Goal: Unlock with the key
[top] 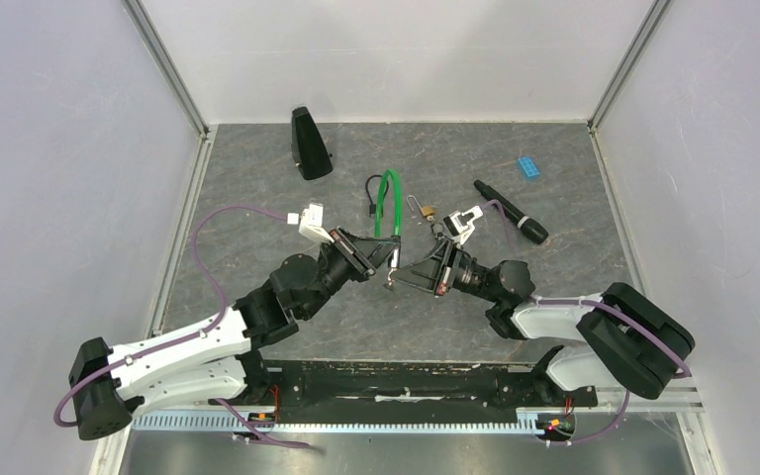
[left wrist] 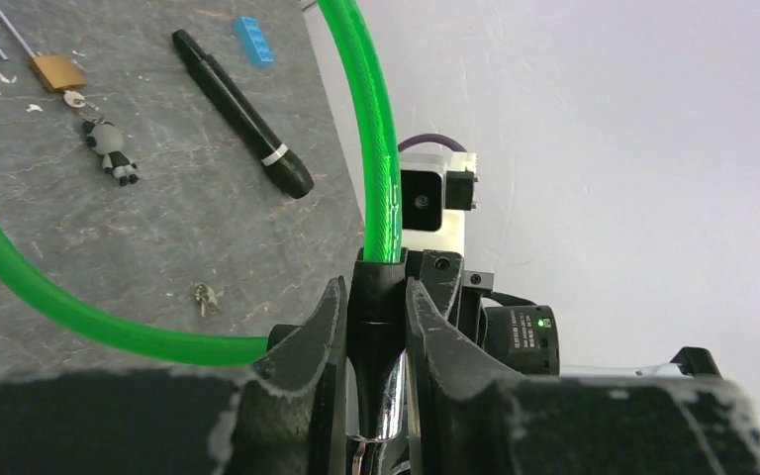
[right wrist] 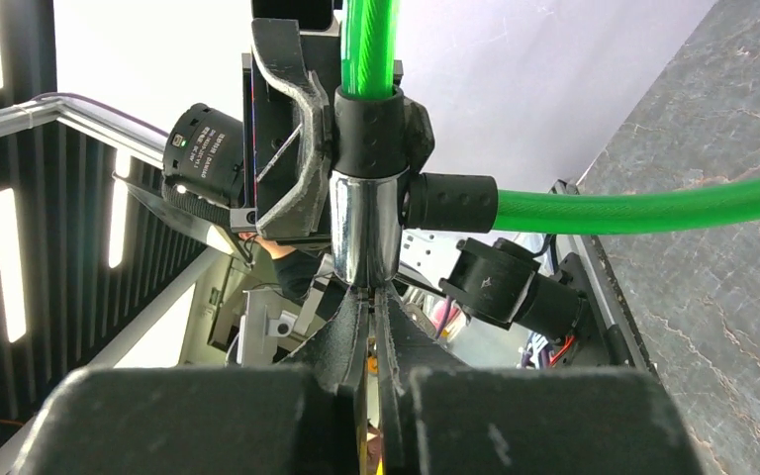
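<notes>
A green cable lock (top: 388, 203) is lifted over the table's middle, its loop arching toward the back. My left gripper (top: 388, 255) is shut on the lock's black barrel (left wrist: 376, 317), one finger on each side. The chrome cylinder (right wrist: 361, 233) points down at my right gripper (right wrist: 371, 312). Its jaws are pressed together right under the cylinder's end. They pinch a thin key (right wrist: 369, 346), of which only a sliver shows. In the top view the right gripper (top: 408, 272) meets the lock from the right.
A brass padlock (top: 427, 211) with a small figure keychain (left wrist: 114, 150) lies behind the lock. A black microphone (top: 511, 211) and a blue brick (top: 528, 166) lie at the back right. A black wedge (top: 309, 143) stands at the back left. Small keys (left wrist: 204, 297) lie on the table.
</notes>
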{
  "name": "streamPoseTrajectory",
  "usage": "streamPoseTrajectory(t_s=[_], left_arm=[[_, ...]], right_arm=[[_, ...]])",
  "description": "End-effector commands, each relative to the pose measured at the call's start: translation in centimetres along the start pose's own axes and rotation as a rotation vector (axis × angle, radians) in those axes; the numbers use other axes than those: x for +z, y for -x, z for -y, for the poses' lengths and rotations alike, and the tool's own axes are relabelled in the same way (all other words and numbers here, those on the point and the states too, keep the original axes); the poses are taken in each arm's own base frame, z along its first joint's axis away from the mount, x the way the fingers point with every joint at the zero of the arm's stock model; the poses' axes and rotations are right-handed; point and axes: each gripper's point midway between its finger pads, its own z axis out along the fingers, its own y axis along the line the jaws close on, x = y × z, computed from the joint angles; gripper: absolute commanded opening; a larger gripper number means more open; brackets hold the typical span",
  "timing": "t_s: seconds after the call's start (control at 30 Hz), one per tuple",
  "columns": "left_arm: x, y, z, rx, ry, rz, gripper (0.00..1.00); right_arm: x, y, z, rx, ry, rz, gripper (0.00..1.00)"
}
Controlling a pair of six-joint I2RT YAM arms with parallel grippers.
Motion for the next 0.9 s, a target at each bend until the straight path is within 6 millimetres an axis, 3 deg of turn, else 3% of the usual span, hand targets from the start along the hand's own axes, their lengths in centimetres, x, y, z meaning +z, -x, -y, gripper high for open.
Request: streamPoseTrajectory(t_s=[0.0,0.13,0.3,0.43,0.67,0.87], left_arm=[[-1.9,-1.7,5.8,-0.040,-0.240,-0.102,0.02],[-2.0,-1.6,4.5,-0.007,-0.187,-0.100,0.05],[-2.5,-1.4,3.0,0.050,-0.118,-0.101,0.35],[-2.8,-1.2,2.3,0.081,-0.087,-0.100,0.54],[-2.6,-1.2,1.8,0.116,-0.063,-0.102,0.67],[-2.3,-1.5,1.1,0.142,-0.043,-0.104,0.67]], right_arm=[[1.1,2.2,-0.7,-0.045,0.015,0.079,0.00],[1.2,1.9,0.9,-0.097,-0.069,0.049,0.00],[1.4,1.8,3.0,-0.221,-0.207,-0.015,0.00],[1.6,2.4,3.4,-0.310,-0.268,-0.043,0.00],[2.2,2.6,2.7,-0.376,-0.275,-0.089,0.00],[2.6,2.3,2.0,-0.369,-0.246,-0.121,0.00]])
